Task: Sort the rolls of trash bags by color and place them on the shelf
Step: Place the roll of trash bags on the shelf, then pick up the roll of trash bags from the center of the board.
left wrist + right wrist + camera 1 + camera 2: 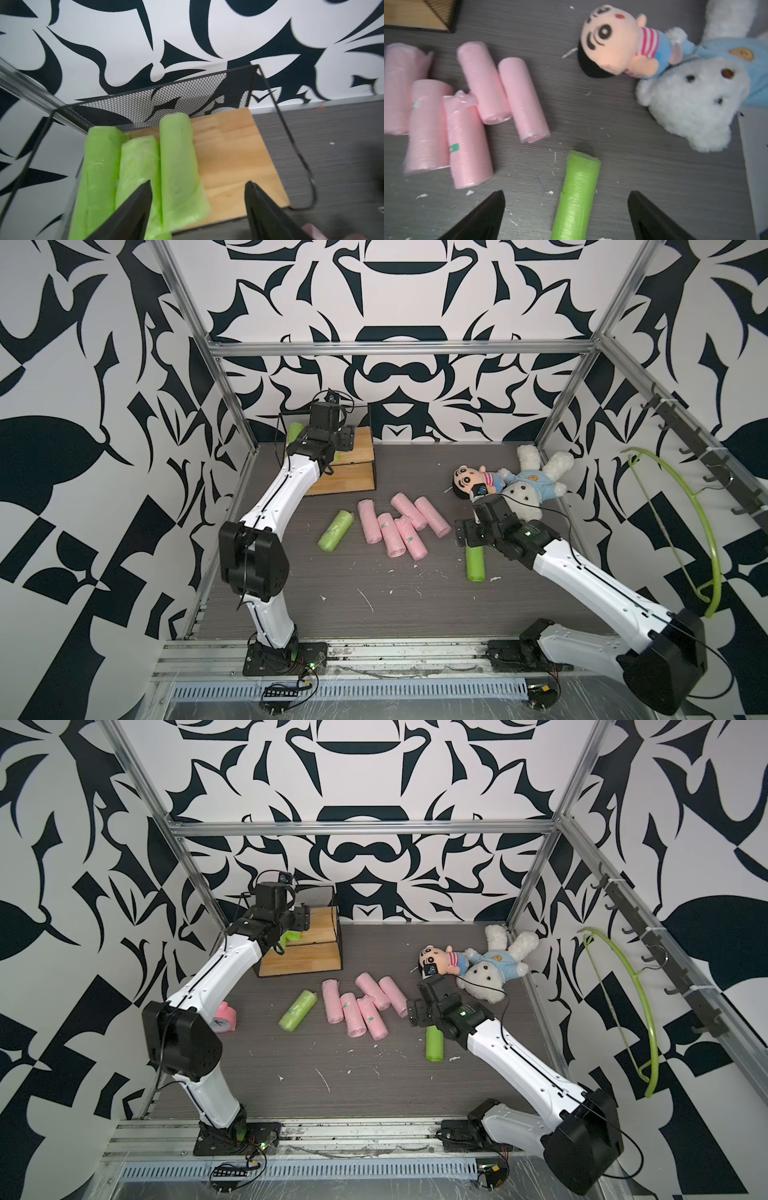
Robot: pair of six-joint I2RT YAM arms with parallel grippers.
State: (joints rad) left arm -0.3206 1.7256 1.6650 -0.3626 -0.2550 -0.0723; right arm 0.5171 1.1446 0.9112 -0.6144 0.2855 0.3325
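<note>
The shelf [357,448] stands at the back left of the table. Three lime-green rolls lie side by side on its upper board [228,158]: one [99,166], the middle one [138,166] and a third [178,162]. My left gripper [198,181] hovers open just above them, gripping nothing. A fourth green roll [576,199] lies on the table between the fingers of my open right gripper [566,191], untouched. Another green roll [336,529] and several pink rolls [392,526] lie mid-table.
A boy plush doll [478,485] and a white plush bear [528,489] lie at the back right, close to my right wrist. A pink alarm clock [226,1015] sits behind my left arm. A green hanger [681,531] hangs on the right wall. White crumbs dot the table.
</note>
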